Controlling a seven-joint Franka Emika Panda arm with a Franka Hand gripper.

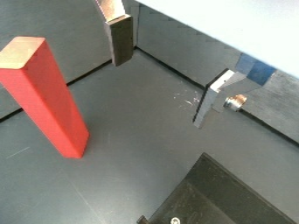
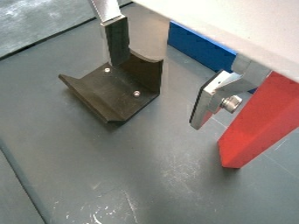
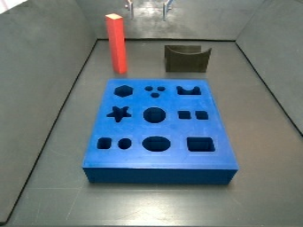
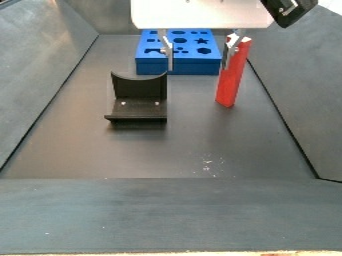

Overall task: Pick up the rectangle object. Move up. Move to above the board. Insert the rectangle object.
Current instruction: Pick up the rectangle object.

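The rectangle object (image 3: 116, 43) is a tall red-orange bar standing upright on the dark floor, apart from the board (image 3: 160, 124), a blue slab with many shaped holes. In both wrist views the bar (image 1: 47, 96) (image 2: 260, 122) stands just outside one finger, not between the two. My gripper (image 1: 167, 74) (image 2: 163, 74) hangs well above the floor and is open, with only bare floor between its silver fingers (image 1: 121, 37). In a side view the gripper (image 4: 201, 48) is in front of the board (image 4: 181, 48), with the bar (image 4: 230, 75) beside it.
The fixture (image 2: 117, 87) (image 4: 136, 98) (image 3: 186, 58), a dark L-shaped bracket, stands on the floor on the gripper's other side from the bar. Grey walls (image 3: 66, 97) ring the work floor.
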